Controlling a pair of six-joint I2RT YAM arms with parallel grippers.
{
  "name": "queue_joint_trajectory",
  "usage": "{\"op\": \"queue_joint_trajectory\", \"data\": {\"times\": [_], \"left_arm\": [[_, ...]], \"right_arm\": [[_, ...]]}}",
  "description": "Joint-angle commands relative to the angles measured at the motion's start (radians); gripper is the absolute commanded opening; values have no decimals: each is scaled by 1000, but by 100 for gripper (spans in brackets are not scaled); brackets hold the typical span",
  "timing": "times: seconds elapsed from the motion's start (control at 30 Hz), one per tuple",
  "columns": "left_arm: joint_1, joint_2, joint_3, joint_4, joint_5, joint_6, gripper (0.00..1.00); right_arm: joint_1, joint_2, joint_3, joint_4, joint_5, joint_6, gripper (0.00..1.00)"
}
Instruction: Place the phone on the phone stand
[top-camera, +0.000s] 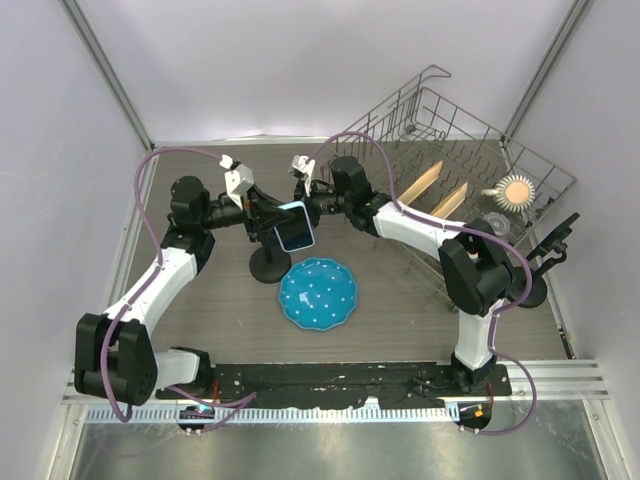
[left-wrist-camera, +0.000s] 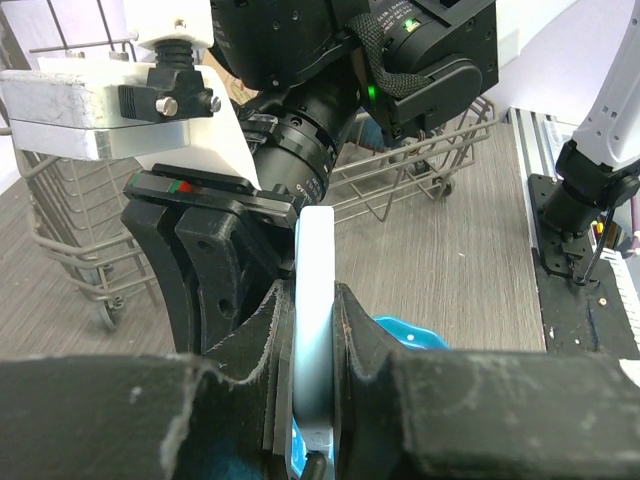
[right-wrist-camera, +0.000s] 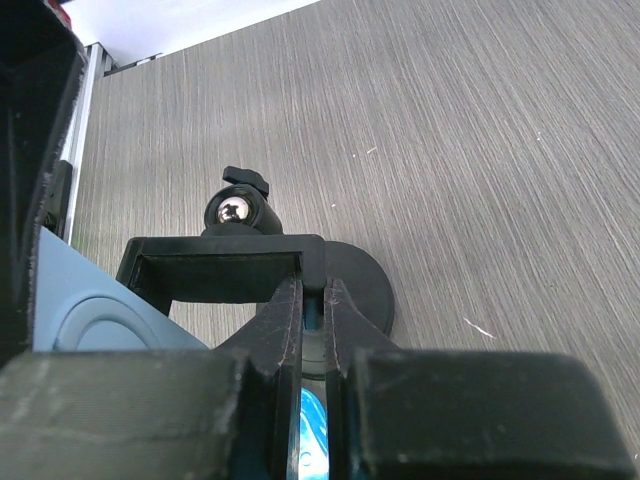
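Grey table (left-wrist-camera: 450, 230); phone (left-wrist-camera: 316, 250) pinched edgewise inside left claw (left-wrist-camera: 312, 320).

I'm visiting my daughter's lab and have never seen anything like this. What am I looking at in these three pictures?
These are two robot arms bolted at the near edge of a table, each ending in a two-finger gripper. The wide picture comes from a fixed camera above and behind the arms. The other two come from a small camera on each wrist, so you see that arm's own fingers close up. On the table are a blue plate, a wire dish rack and a black phone stand. The left gripper is closed on the edge of a phone in a light-blue case, holding it above the stand. The right gripper is shut too and seems to pinch the stand's clamp bracket, though that is hard to make out.
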Motion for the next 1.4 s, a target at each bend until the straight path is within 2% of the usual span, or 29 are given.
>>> {"op": "queue_joint_trajectory", "data": {"times": [0.0,0.37,0.5,0.9,1.1,1.37], "left_arm": [[19,31,39,116,-23,21,0],[38,32,33,47,-60,87,0],[45,17,34,-42,-85,167,0],[77,57,56,7,-33,129,0],[103,83,53,85,9,34,0],[119,93,51,113,27,8,0]], "right_arm": [[6,-3,21,36,-79,23,1],[4,-4,21,41,-60,29,1],[3,0,17,56,-54,40,1],[3,28,53,15,-109,32,1],[3,34,60,-1,-137,23,1],[1,48,69,-22,-145,8,1]]}}
